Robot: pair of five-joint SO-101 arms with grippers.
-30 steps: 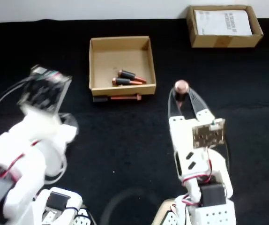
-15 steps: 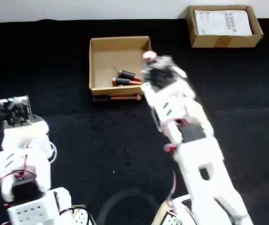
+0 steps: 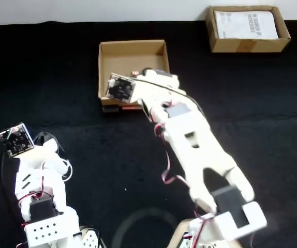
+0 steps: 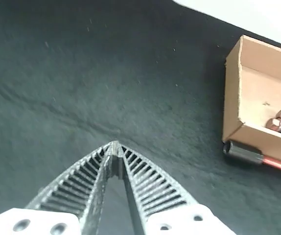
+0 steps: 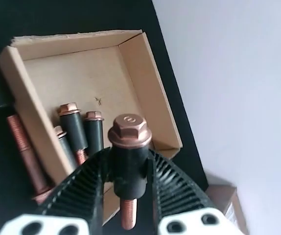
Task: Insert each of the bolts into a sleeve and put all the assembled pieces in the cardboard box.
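- Two white robot arms stand at the near edge of a black cloth-covered desk. The cloth shows a soft crease in the left wrist view, and a pale white wall runs behind the far edge, at 12 o'clock in the high view.
- One open brown cardboard box sits on the desk at about 11 o'clock from the middle.
- At least two assembled pieces, each a copper bolt in a black sleeve, lie side by side on the floor of that box.
- One more copper bolt with a black sleeve lies flat on the cloth, just outside the box and against its 6 o'clock wall.
- From its base at 5 o'clock, the right arm stretches toward 11 o'clock, with its wrist over the box's near wall.
- Its right hand is clamped on a black cylindrical sleeve. A copper hex-head bolt runs through the sleeve, head toward the box and threaded end poking out the other side.
- At 8 o'clock the left arm is folded up, well apart from the box.
- Its left hand has both ribbed fingers pressed together, with nothing between them, over bare cloth.
- A second, smaller cardboard box holding a white printed sheet sits at 1 o'clock by the wall.
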